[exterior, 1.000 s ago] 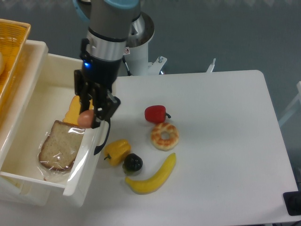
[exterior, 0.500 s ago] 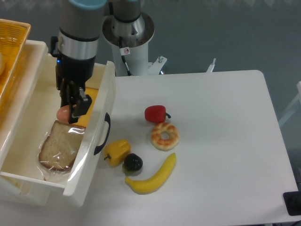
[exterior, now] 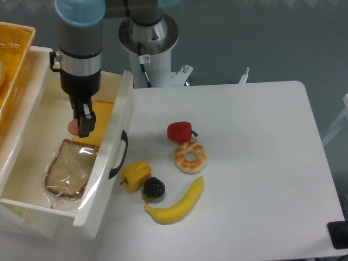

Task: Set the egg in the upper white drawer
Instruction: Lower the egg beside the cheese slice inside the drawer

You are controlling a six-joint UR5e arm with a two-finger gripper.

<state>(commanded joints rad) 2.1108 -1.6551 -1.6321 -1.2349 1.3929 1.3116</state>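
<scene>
The upper white drawer (exterior: 111, 179) stands open at the left, its black curved handle (exterior: 118, 154) on the front panel. My gripper (exterior: 80, 126) hangs inside the drawer, over its middle. It is shut on the pinkish-tan egg (exterior: 73, 125), of which only a small part shows at the fingers' left side. The egg sits just above a bagged slice of bread (exterior: 68, 169) and beside a yellow-orange piece (exterior: 101, 115) in the drawer. I cannot tell if the egg touches the drawer floor.
On the white table (exterior: 255, 163) lie a red pepper (exterior: 180, 131), a glazed donut (exterior: 190, 157), a yellow pepper (exterior: 135, 173), a dark round item (exterior: 154, 187) and a banana (exterior: 176, 202). A yellow wicker basket (exterior: 12, 65) sits at the far left.
My gripper has carried the egg leftward from over the drawer's front panel to inside the drawer, and has turned so the egg is more hidden.
</scene>
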